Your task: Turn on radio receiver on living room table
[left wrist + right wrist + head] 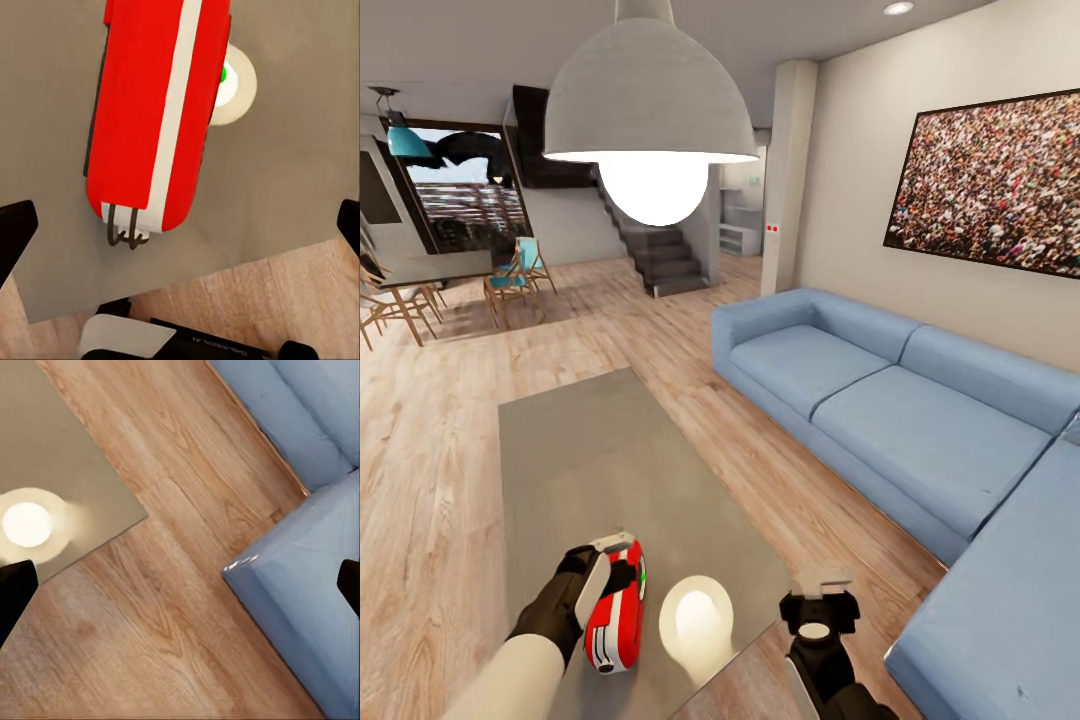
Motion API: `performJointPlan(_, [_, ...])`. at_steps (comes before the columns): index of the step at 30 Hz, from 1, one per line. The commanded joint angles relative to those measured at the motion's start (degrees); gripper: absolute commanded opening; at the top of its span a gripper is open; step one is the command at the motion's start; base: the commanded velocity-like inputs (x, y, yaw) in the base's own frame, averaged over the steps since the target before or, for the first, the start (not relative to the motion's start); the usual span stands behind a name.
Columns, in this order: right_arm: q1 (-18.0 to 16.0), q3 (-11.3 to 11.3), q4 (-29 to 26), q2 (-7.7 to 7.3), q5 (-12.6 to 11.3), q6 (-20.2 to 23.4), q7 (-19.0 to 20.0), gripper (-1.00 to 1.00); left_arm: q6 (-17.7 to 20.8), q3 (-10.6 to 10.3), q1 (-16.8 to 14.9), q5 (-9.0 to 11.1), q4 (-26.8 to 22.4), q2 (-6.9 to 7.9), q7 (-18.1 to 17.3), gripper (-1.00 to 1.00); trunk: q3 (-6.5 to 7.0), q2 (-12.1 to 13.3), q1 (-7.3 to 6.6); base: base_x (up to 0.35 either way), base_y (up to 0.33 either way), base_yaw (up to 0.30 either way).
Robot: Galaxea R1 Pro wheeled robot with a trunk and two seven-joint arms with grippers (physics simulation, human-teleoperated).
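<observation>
On the near end of the table, close to its near left corner: the radio, red with white trim, lying lengthwise, a small green light on its right side. Held over it from the left, the left gripper, white fingers spread wide above the radio, black wrist and pale forearm behind. From the left wrist camera, the radio seen from above on the grey top, a white stripe along its length, a thin wire loop at its near end, green light at its right edge over a bright lamp glare; the two black fingertips wide apart at the picture's edges, well clear of the radio, so jaws spread, nothing clamped.

Just right of the radio, a round bright reflection of the lamp on the glassy top. Further right, past the table's near right corner and above bare wood floor, the right gripper, black with a white tip. From the right wrist camera, black fingertips far apart at both edges, empty, with floor, table corner and sofa corner below.

To the right, a blue L-shaped sofa along the wall, well apart from the radio. Above it, a large crowd photo. Overhead, a white dome lamp, hanging large in the upper middle. Far left, a dining table with wooden chairs; far middle, dark stairs.
</observation>
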Motion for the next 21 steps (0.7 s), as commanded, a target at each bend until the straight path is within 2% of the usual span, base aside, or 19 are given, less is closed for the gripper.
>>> performJointPlan(1, [0.0, 0.0, 0.5, 0.0, 0.0, 0.1, 0.0, 1.0, 0.0, 0.0, 0.2, 0.0, 0.1, 0.03, -0.1, 1.0, 0.0, 0.0, 0.0, 0.0, 0.0, 0.0])
performJointPlan(4, [0.0, -0.1, 1.3, 0.0, 0.0, 0.3, 0.0, 1.0, -0.1, 0.1, 1.1, -0.1, 0.1, 0.24, -0.2, 1.0, 0.0, 0.0, 0.0, 0.0, 0.0, 0.0])
performJointPlan(7, [0.0, -0.4, 3.2, 0.0, 0.1, 0.3, -0.1, 1.0, -0.6, 0.1, 2.5, 0.0, 0.1, 1.55, -0.4, 1.0, 0.0, 0.0, 0.0, 0.0, 0.0, 0.0])
performJointPlan(9, [0.0, -0.5, 6.8, 0.0, 0.2, 0.2, -0.2, 1.0, -1.3, 0.2, 3.8, 0.0, 0.1, 2.77, -0.9, 1.0, 0.0, 0.0, 0.0, 0.0, 0.0, 0.0])
performJointPlan(12, [0.0, -0.6, 9.3, -0.06, 0.3, -0.1, -0.3, 1.0, -2.0, 0.3, 5.2, 0.0, 0.1, 3.61, -1.8, 1.0, 0.0, 0.0, 0.0, 0.0, 0.0, 0.0])
performJointPlan(19, [0.0, -0.7, 10.9, -0.24, 0.3, -0.2, -0.6, 1.0, -4.6, 0.3, 7.6, 0.0, 0.2, 4.82, -2.2, 1.0, 0.0, 0.0, 0.0, 0.0, 0.0, 0.0])
performJointPlan(21, [0.0, -0.7, 12.7, -0.26, 0.4, -0.3, -1.9, 1.0, -5.7, 0.3, 8.6, 0.0, 0.1, 5.7, -2.2, 1.0, 0.0, 0.0, 0.0, 0.0, 0.0, 0.0])
